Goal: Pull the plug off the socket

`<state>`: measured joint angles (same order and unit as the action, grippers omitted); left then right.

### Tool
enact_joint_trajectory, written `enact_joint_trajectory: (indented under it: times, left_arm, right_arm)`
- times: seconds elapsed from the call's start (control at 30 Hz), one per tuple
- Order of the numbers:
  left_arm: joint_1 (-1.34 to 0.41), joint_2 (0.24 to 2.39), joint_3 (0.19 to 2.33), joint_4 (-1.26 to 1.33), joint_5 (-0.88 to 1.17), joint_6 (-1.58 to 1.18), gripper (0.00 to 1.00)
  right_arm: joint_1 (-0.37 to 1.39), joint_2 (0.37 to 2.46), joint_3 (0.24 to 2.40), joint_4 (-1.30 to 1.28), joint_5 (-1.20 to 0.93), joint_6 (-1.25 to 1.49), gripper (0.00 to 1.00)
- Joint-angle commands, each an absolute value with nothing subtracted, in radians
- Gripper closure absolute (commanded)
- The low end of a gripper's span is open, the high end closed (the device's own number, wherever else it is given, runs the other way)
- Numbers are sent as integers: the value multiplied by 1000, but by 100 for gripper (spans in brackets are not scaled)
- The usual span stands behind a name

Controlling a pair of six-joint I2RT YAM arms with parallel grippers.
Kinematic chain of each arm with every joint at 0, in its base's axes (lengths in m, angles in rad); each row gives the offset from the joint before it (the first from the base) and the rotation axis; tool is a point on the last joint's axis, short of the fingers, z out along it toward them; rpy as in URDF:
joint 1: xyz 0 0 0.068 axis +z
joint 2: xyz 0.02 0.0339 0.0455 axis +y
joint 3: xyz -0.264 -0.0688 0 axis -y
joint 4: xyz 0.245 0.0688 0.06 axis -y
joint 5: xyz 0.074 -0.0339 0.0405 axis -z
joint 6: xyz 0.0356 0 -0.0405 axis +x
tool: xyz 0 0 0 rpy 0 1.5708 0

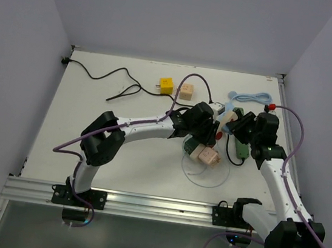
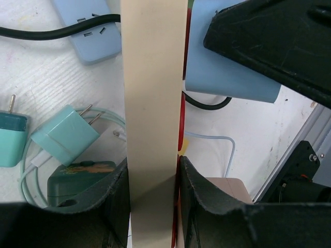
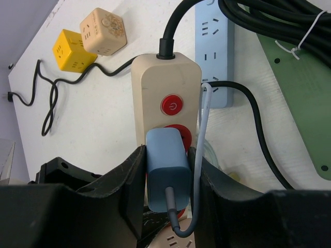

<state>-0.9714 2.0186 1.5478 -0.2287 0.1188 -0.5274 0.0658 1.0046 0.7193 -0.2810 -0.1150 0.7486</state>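
The plug [image 3: 165,155] was a small blue block with rounded corners, and a grey cable [image 3: 199,150] left its near end and looped up beside it. It sat pushed into the face of the beige power strip [image 3: 165,82], over the lower of two round red buttons [image 3: 172,106]. The strip was held up over the right part of the table [image 3: 93,129], between the two arms.

The right claw [image 3: 169,181] was pinching the plug. Its two black fingers [image 3: 135,181] were pressed against the plug's left and right sides, opened only as wide as the block.

The left claw [image 2: 154,191] was clamped on the beige power strip. One finger pressed each of the strip's long sides, and the strip ran straight up the middle of that wrist view.

A thick black cord [image 3: 173,31] came out of the strip's far end. A light blue power strip [image 3: 214,46] lay just beside the beige one on its right. Further right a dark green power strip [image 3: 300,98] lay with a flat face and small holes showing, and a bundled black cable [image 3: 274,20] lay across its far end.

Well apart to the far left stood a yellow cube [image 3: 72,50] and a tan cube [image 3: 103,31], both with outlet slots. In the left wrist view a teal plug [image 2: 64,135] lay on the table next to the beige strip.
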Motion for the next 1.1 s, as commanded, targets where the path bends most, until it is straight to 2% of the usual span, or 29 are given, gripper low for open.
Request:
enact_joint_trajectory:
  times: [0.0, 0.1, 0.23, 0.27, 0.33, 0.53, 0.87, 0.93, 1.07]
  left_arm:
    - [-980, 2034, 1615, -273, -49, -448, 100]
    - [-977, 2034, 1603, -246, -5, -472, 100]
    - [-934, 1991, 1473, -19, 310, -599, 100]
    - [-922, 1984, 1424, 99, 358, -630, 100]
    - [-894, 1964, 1410, 138, 438, -692, 100]
    - [-828, 1893, 1321, 300, 576, -830, 100]
    - [-747, 1881, 1223, 546, 721, -992, 100]
    - [-747, 1882, 1227, 537, 707, -980, 100]
    - [-759, 1865, 1275, 342, 594, -821, 100]
  right_arm:
    - [81, 973, 795, -340, -135, 701, 99]
    - [81, 965, 801, -353, -129, 692, 99]
    - [78, 927, 766, -304, -146, 683, 99]
    - [80, 917, 741, -275, -161, 680, 99]
    - [72, 900, 723, -261, -176, 673, 99]
    - [46, 853, 655, -233, -216, 661, 100]
    - [11, 838, 638, -219, -278, 640, 100]
    - [11, 842, 643, -221, -281, 644, 100]
    - [9, 853, 660, -244, -267, 653, 100]
